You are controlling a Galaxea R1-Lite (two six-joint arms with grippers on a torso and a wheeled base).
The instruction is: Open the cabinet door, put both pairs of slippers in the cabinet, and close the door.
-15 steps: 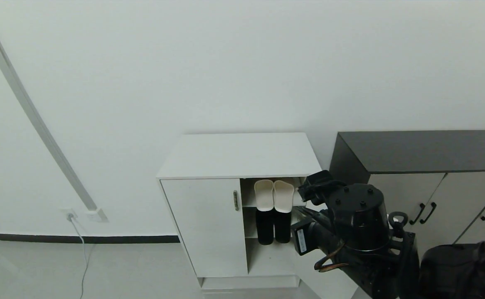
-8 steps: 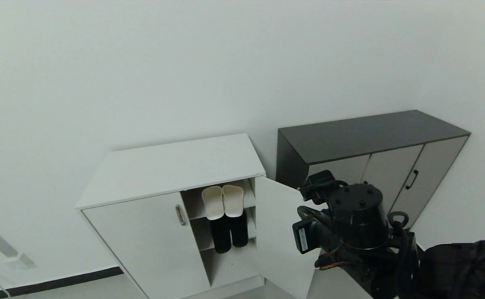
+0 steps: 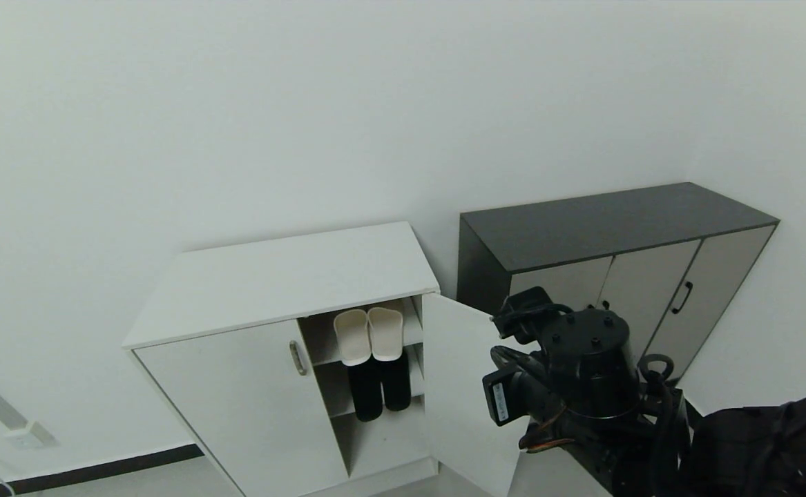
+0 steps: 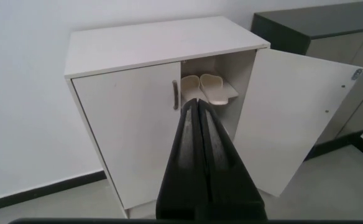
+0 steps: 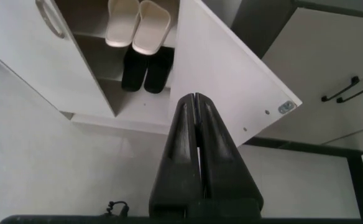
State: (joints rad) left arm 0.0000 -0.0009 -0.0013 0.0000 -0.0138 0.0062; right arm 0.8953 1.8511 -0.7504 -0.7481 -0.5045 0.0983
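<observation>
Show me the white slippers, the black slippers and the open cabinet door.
white slippers (image 3: pixel 353 337), head view, middle of the left one
black slippers (image 3: pixel 367 395), head view, middle of the left one
open cabinet door (image 3: pixel 459 386), head view, its inner face

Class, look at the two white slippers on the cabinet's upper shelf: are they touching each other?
Touching. The right wrist view shows the white slippers side by side, their inner edges meeting along the length with no gap between them.
</observation>
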